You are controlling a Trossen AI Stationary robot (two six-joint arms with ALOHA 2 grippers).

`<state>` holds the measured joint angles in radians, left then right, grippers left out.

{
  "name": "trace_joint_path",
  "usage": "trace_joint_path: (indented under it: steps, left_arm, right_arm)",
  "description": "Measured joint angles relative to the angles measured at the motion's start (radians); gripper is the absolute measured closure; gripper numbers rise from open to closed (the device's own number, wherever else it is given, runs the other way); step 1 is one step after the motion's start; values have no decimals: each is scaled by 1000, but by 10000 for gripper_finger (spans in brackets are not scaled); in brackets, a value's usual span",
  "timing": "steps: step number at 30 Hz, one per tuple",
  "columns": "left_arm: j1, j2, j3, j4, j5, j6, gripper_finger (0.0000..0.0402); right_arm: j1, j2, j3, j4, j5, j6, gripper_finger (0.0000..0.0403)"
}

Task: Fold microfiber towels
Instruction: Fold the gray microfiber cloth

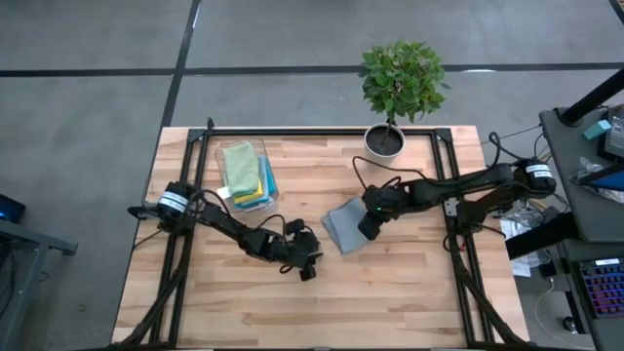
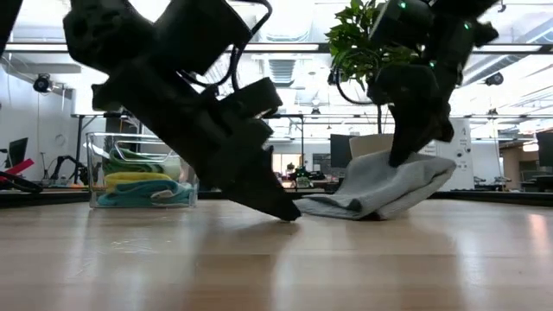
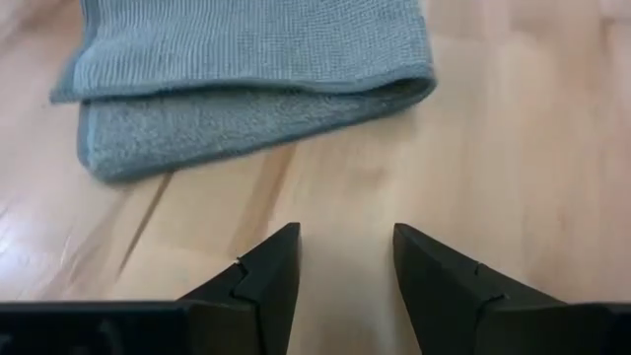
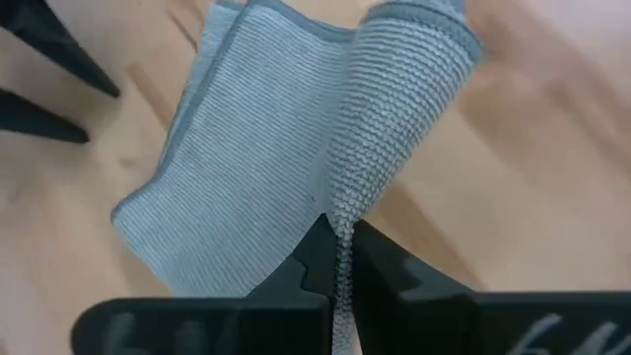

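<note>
A grey microfiber towel (image 1: pixel 341 229) lies folded at the table's middle; its left part (image 2: pixel 333 206) rests on the wood. My right gripper (image 1: pixel 370 227) is shut on the towel's right side and holds that side raised. My left gripper (image 1: pixel 310 267) stands open just near-left of the towel, its fingertips (image 2: pixel 287 212) low at the wood, with bare table between the fingers (image 3: pixel 281 261). The towel's folded edge (image 3: pixel 296 94) lies a little ahead of them. Yellow, teal and green towels lie stacked in a clear bin (image 1: pixel 220 168) at the far left. My right gripper pinches a raised ridge of the grey towel's right side (image 4: pixel 343 219) between its two fingers, slanting down from above and from the table's right. One layer or several, I cannot tell. The pinched side (image 2: pixel 406 164) is lifted; the rest slopes down to the table.
The clear bin (image 2: pixel 95 164) stands far left of the towel. A potted plant (image 1: pixel 386 141) stands at the far edge, right of the middle. A dark frame rail (image 1: pixel 322 133) runs along the table's far side. Bare wood (image 1: pixel 390 302) lies toward the near edge.
</note>
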<state>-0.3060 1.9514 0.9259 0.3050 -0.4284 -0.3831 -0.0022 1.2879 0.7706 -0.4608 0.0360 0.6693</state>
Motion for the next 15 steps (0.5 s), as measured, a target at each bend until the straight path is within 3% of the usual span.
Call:
trace_joint_path:
  steps: [4, 15]
  left_arm:
    - [20, 42, 6, 137, -4, 27, 252]
    - [83, 136, 45, 236, -7, 50, 252]
  right_arm:
    - [18, 46, 97, -138, 61, -10, 392]
    - [92, 309, 379, -342, 126, -57, 392]
